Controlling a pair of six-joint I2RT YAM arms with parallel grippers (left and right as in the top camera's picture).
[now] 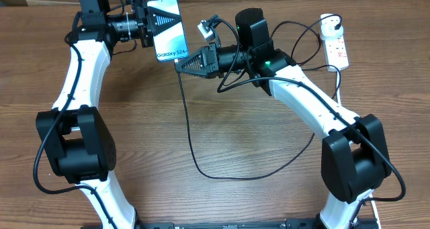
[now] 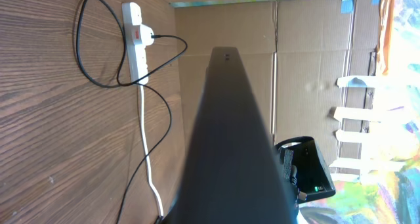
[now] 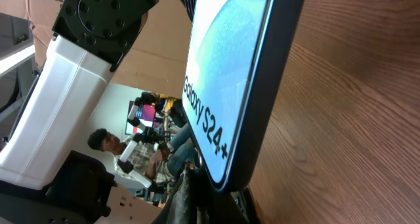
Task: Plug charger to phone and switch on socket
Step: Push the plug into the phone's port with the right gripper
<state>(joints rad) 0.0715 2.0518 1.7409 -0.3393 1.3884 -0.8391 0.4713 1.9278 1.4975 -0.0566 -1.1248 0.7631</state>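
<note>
My left gripper (image 1: pixel 153 19) is shut on the phone (image 1: pixel 171 34) and holds it off the table at the back, with the teal screen and "Galaxy S24+" text facing up. My right gripper (image 1: pixel 180 63) is shut on the charger's connector tip right at the phone's bottom edge. In the right wrist view the phone (image 3: pixel 223 73) stands just above my fingers (image 3: pixel 220 201), and the tip itself is hidden. The black cable (image 1: pixel 190 142) loops over the table to the round white adapter (image 1: pixel 328 29), which is plugged into the socket strip (image 1: pixel 338 51). The phone's dark edge (image 2: pixel 230 138) runs up the middle of the left wrist view.
The socket strip (image 2: pixel 134 50) lies at the back right with its white cord (image 2: pixel 146 145) running toward the front. Cardboard walls (image 2: pixel 308 46) stand behind the table. The left arm's white link (image 3: pixel 65 99) is close beside the phone.
</note>
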